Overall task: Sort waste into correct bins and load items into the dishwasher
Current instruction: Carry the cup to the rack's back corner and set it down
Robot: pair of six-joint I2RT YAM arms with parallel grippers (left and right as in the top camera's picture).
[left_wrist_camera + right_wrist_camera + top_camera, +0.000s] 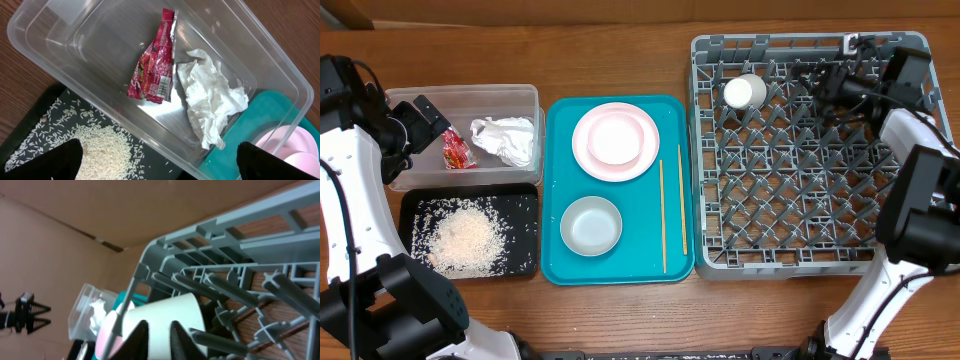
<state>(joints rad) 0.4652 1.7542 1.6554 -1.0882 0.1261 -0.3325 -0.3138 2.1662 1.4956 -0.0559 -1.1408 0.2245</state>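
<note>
1. The dish rack (800, 200) fills the right side of the overhead view. It holds only the cup (744, 92), upside down among the pegs in the upper left corner.
2. The teal tray (642, 255) is in the centre and carries what is not yet loaded.
3. The clear tub (425, 100) in the upper left holds the napkin (507, 140) and the red wrapper (457, 152). They lie side by side, close to each other.
4. The black tray (522, 258) in the lower left holds the rice (465, 240), partly heaped and partly scattered.
5. The pink plate (582, 150) is in the upper part of the teal tray. Something round and pale sits on it, perhaps the second bowl.
6. One bowl (590, 225) stands below the plate.
7. The two chopsticks (662, 215) lie parallel at the right edge of the teal tray.
8. The left claw (157, 150) hangs released over the tub, fingers wide apart and empty.
9. The right claw (157, 326) is inside the rack near the cup. Its fingers are drawn almost together and grasp nothing.
10. I judge that the waste is sorted and loading comes next.
    - The right claw should open fully before it comes down.
    - It should take the thing on top of the plate first, gripping it by the rim.
    - The thing should go between pegs, away from the cup.
    - The chopsticks are thin and flat on the tray, so each needs a low pinch at its middle.
</note>
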